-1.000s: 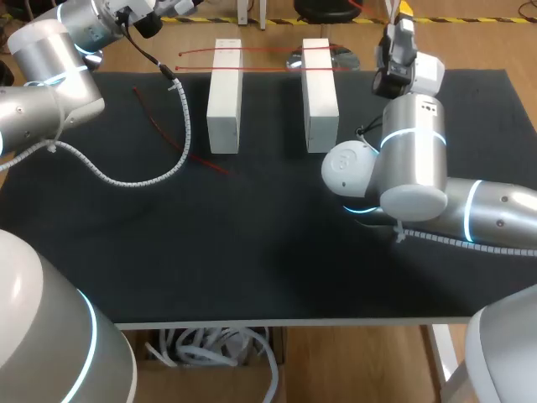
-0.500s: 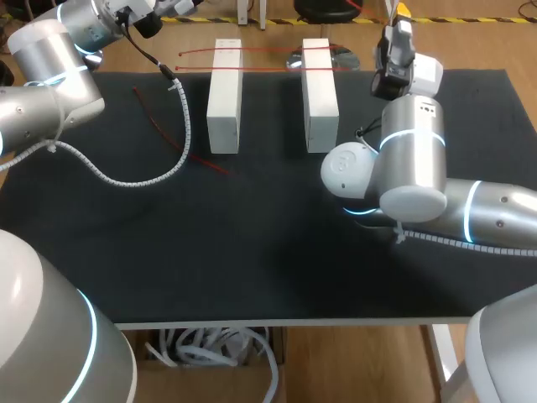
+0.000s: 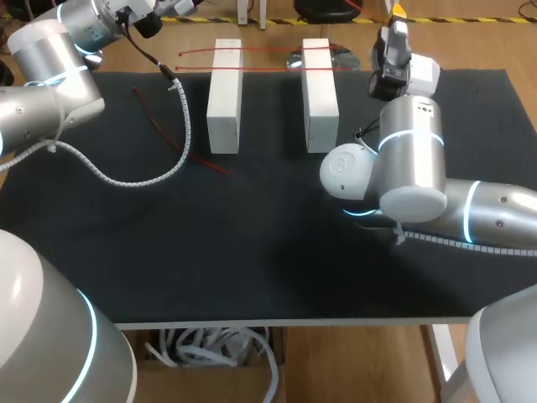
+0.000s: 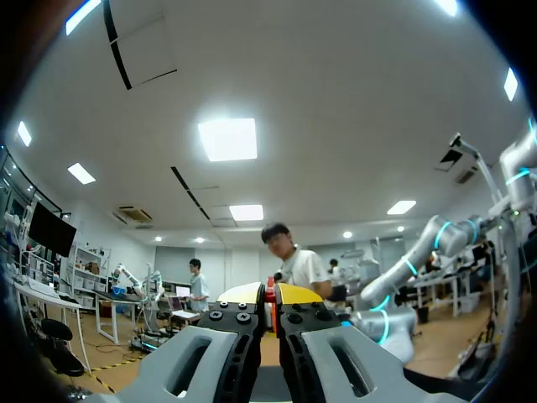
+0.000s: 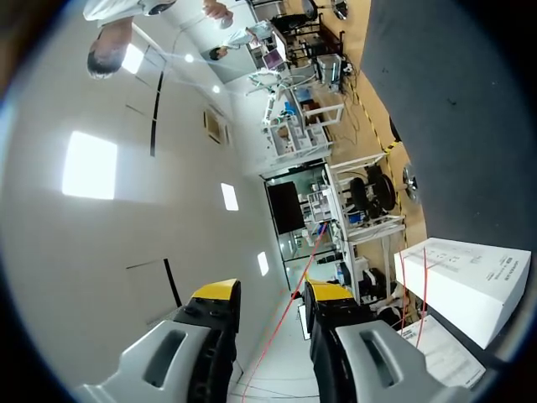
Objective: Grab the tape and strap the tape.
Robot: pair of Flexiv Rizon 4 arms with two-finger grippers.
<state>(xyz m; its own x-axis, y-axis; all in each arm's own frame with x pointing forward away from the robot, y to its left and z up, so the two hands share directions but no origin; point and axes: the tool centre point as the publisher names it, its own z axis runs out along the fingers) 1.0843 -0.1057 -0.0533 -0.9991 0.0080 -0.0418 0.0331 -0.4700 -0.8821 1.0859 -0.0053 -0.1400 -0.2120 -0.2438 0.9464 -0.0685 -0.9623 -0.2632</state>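
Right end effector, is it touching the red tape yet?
Cannot tell. In the right wrist view the red tape runs between the open fingers of the right end effector, close to one yellow tip; neither contact nor gap shows plainly.

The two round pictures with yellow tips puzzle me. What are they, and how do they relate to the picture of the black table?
The table picture is taken from above and behind a robot with two arms. The left arm comes in at one side and the right arm at the other. Each round picture comes from a camera on one arm's wrist, looking out along its two yellow-tipped fingers, so it catches much of the room.

On the black mat stand two white blocks with red string laid across their far ends. A loose red piece lies nearby.

The left gripper is pinched on a red sliver, apparently string. The right gripper is open, with a red strand running between its fingers, not squeezed.
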